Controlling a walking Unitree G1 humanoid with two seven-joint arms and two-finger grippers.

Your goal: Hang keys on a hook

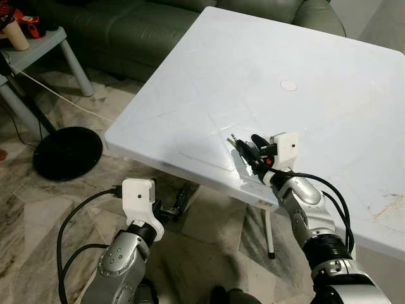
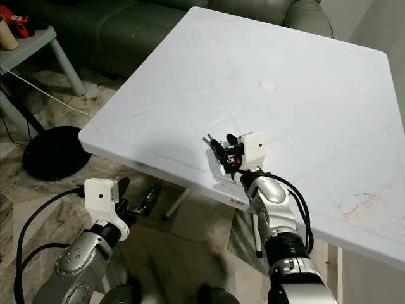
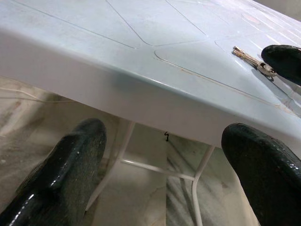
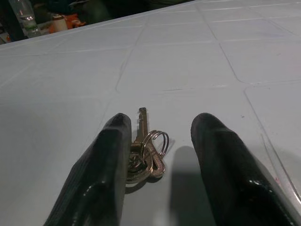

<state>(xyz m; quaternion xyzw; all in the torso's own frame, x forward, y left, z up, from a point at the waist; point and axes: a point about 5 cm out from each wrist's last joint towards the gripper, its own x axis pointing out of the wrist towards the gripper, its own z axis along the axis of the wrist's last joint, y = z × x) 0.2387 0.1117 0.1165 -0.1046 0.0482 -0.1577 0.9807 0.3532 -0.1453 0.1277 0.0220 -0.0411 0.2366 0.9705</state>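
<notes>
Right gripper (image 4: 160,136) fingers spread over keys (image 4: 146,157) on table (image 1: 329,57), possibly touching; left gripper (image 3: 164,155) open

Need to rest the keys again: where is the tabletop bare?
Nearly all of the white table is bare, from the round centre cap to its far edges. The near edge is crowded: the right gripper, fingers open, straddles the keys.

Count: one white plastic bench (image 1: 316,69). One key bunch (image 4: 146,153) on it: two keys visible on one split ring. Two claws: right claw (image 4: 160,141) on the benchtop with fingers parted around the bunch, left claw (image 3: 164,174) below the bench edge, fingers apart. One small hook (image 3: 166,137) under the bench rim. One sofa (image 1: 145,25), one side table (image 1: 38,50), one black round base (image 1: 66,152) on the floor.
</notes>
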